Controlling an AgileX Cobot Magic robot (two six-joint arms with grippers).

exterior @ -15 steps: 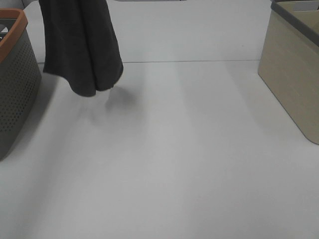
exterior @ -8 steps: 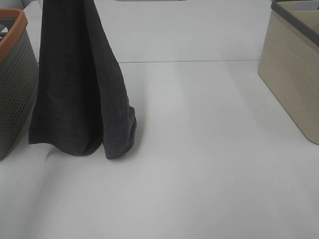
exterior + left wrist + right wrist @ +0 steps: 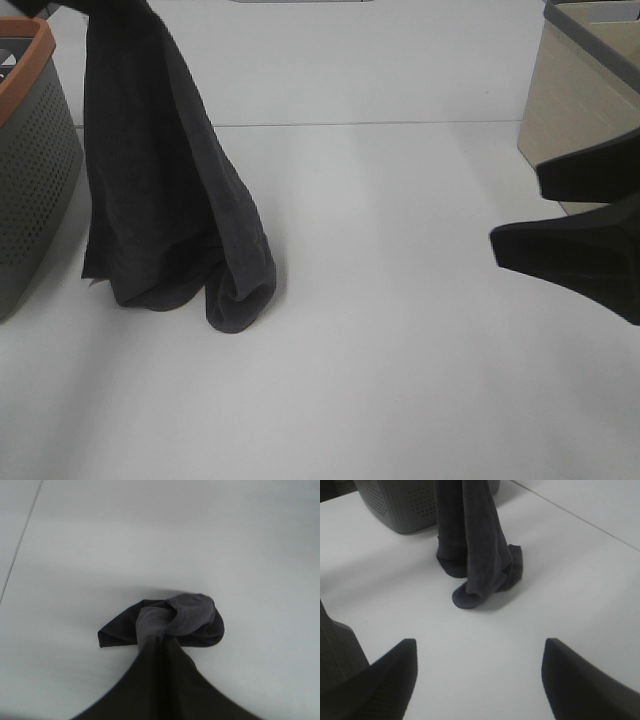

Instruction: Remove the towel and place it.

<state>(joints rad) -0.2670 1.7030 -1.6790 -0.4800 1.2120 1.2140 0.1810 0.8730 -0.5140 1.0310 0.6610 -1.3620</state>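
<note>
While the left gripper is pinching the towel (image 3: 165,190) closed from above the high camera's top edge, its fingers are not separating from the dark cloth in the left wrist view. Towel is hanging down in long vertical folds, its lower end resting on the white table (image 3: 400,350) and bunching into a small crumpled heap. It is sitting on the left side, just beside the grey perforated basket (image 3: 35,170) with the orange rim; contact with the basket is not showing clearly. Right gripper (image 3: 517,208) is hovering wide open and holding nothing, well apart from the towel, its fingers pointing across the table toward it. Beige bin (image 3: 585,130) is standing behind that gripper at the right edge.
</note>
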